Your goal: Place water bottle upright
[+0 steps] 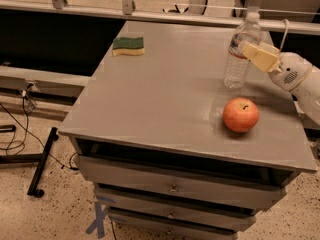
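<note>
A grey flat-topped table [165,99] with drawers beneath is carrying three things. A green-and-yellow rectangular sponge [128,45] is lying flat near the far left corner. A small clear ribbed plastic water bottle [235,73] with a white cap is standing upright toward the far right, its base resting on the top. A round red-orange apple [240,115] is sitting nearer the front, apart from the bottle. The robot's tan gripper [246,50] is hanging above the tabletop at the bottle's upper part, on its right side.

The blocky cream-yellow gripper [250,51], by the grey desk's [165,96] far right corner, joins a rounded white wrist shell [300,69] bearing a dotted grille [289,77].
</note>
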